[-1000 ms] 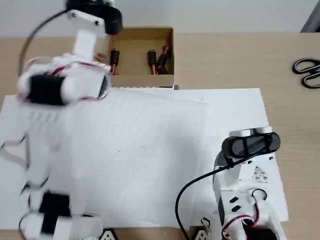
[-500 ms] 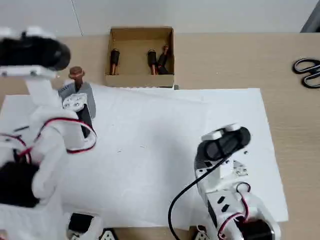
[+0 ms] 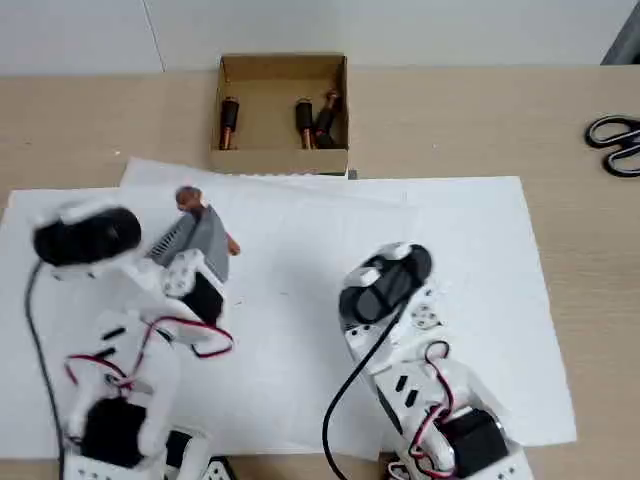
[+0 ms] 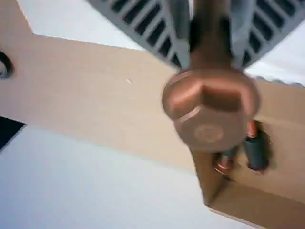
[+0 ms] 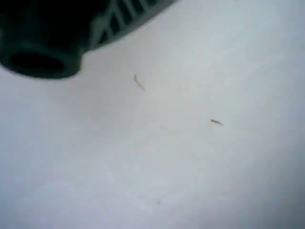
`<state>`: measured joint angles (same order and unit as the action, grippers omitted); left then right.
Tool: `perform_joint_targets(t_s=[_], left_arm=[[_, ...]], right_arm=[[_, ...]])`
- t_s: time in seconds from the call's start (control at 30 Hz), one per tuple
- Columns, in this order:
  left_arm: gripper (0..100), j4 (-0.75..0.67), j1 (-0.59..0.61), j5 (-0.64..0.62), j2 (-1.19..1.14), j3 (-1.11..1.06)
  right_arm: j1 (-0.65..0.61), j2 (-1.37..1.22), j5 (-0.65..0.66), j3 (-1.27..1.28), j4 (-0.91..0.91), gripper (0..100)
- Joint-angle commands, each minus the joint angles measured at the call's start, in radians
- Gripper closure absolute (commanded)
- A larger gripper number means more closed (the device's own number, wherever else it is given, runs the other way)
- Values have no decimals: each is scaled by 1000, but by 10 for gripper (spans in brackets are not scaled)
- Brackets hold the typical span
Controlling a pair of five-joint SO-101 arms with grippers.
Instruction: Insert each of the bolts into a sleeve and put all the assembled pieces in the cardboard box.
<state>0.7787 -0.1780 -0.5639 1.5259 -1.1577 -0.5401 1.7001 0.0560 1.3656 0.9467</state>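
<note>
My left gripper (image 3: 193, 212) is shut on a copper bolt (image 3: 187, 199) with a hex head, held above the left part of the white paper. In the left wrist view the bolt head (image 4: 209, 107) sticks out between the two grey ribbed fingers (image 4: 143, 33). In the right wrist view a black sleeve (image 5: 40, 59) with its hollow end showing sits against a grey ribbed finger (image 5: 126, 16), just above the paper. The right arm (image 3: 385, 285) stands over the paper's middle. The cardboard box (image 3: 283, 70) at the back holds three assembled pieces (image 3: 229, 120).
A large white paper sheet (image 3: 470, 230) covers the middle of the wooden table. Black scissors (image 3: 615, 140) lie at the far right edge. The box (image 4: 257, 200) with its pieces (image 4: 255, 150) lies beyond the bolt in the left wrist view.
The left arm has swung back from beside the box toward the paper's left part, carrying the bolt. The right arm has moved left and forward over the paper.
</note>
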Motion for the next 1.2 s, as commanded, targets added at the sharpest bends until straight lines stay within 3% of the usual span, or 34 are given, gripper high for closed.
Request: perform_joint_targets(t_s=[0.0, 0.3, 0.63, 1.17], left_arm=[[994, -126, -26, -9, 157, -156], [994, -172, -51, -17, 287, -352], [994, -175, -143, -167, 288, -348], [994, -172, -229, -167, 287, -295]], right_arm=[[-48, 10, 23, 28, -85, 995], [-85, 10, 101, 104, -199, 995], [-179, 10, 144, 164, -295, 995], [-176, 10, 187, 213, -352, 995]])
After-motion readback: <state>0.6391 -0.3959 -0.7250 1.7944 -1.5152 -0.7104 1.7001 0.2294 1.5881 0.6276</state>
